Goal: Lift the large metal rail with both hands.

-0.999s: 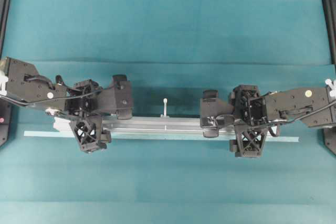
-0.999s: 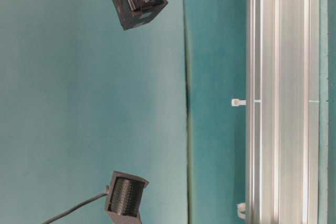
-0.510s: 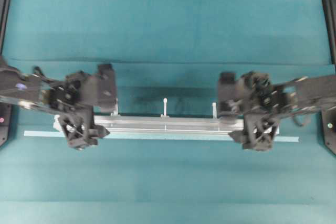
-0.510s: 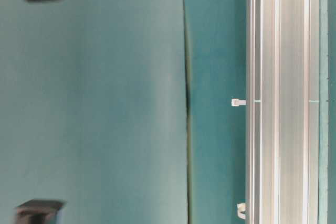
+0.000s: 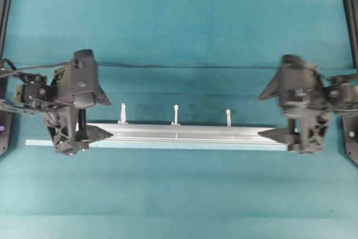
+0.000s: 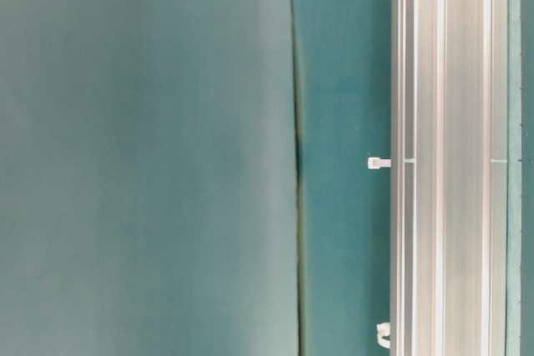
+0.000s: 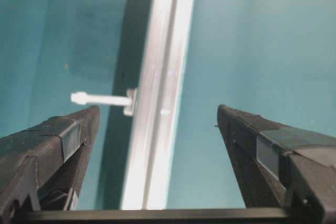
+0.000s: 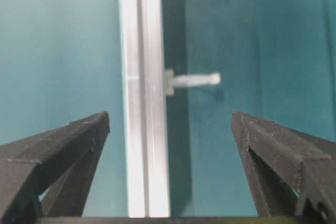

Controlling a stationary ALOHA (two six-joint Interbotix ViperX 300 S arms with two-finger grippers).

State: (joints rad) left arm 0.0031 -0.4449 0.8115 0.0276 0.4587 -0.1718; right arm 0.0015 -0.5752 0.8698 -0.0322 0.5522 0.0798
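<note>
The large metal rail [image 5: 184,134] lies flat on the teal table, with three white pegs [image 5: 175,113] on its far side. My left gripper [image 5: 103,118] is at the rail's left end, open and empty, pointing along the rail. In the left wrist view the rail [image 7: 163,77] runs between the spread fingers [image 7: 58,140], untouched. My right gripper [image 5: 262,117] is at the right end, open and empty. In the right wrist view the rail [image 8: 142,77] also runs between the fingers [image 8: 273,145]. The table-level view shows only the rail [image 6: 442,156].
A thin pale tape strip [image 5: 36,142] lies along the rail's near side and sticks out past both ends. A fold in the teal cloth [image 5: 184,66] runs across the table behind the rail. Black frame posts [image 5: 351,4] stand at the side edges.
Both grippers have moved outward from over the rail to its two ends and turned to point inward along it. They have left the table-level view. All three pegs now show.
</note>
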